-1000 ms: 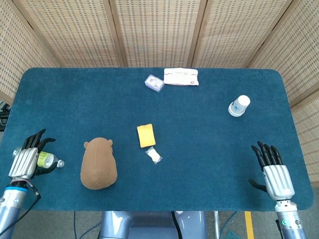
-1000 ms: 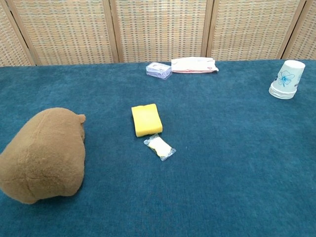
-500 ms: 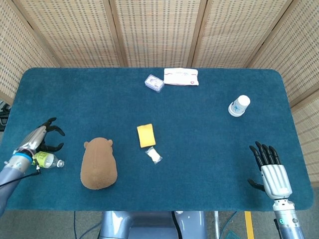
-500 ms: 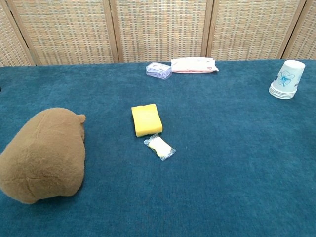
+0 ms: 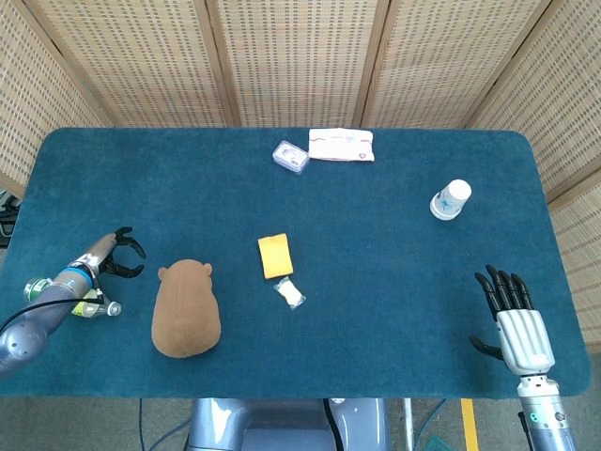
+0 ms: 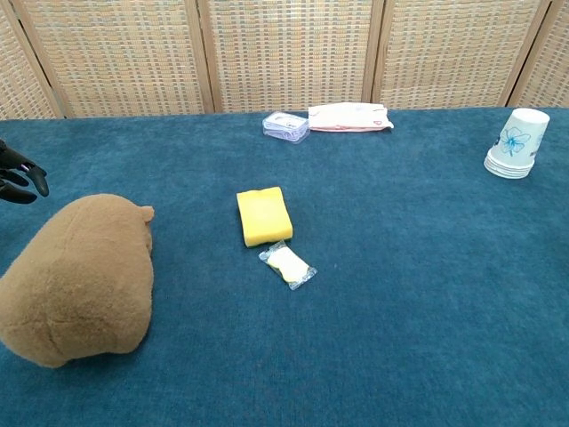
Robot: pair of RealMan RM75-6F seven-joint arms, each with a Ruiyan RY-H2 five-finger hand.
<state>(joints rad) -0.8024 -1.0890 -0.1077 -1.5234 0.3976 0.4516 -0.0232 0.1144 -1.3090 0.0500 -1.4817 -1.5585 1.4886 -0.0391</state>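
While fingers spread, left hand [image 5: 111, 255] hovers beside fuzzy brown plush [image 5: 186, 307] — small clear bottle [image 5: 90, 305] near | right hand [image 5: 513, 318] splayed, empty

A small green-labelled plastic bottle [image 5: 89, 305] lies on its side just left of the brown plush [image 5: 186, 309].

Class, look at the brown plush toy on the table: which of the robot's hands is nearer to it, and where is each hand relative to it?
The left hand: it hovers just left of the plush toy, by its head. The right hand is far off at the table's opposite end.
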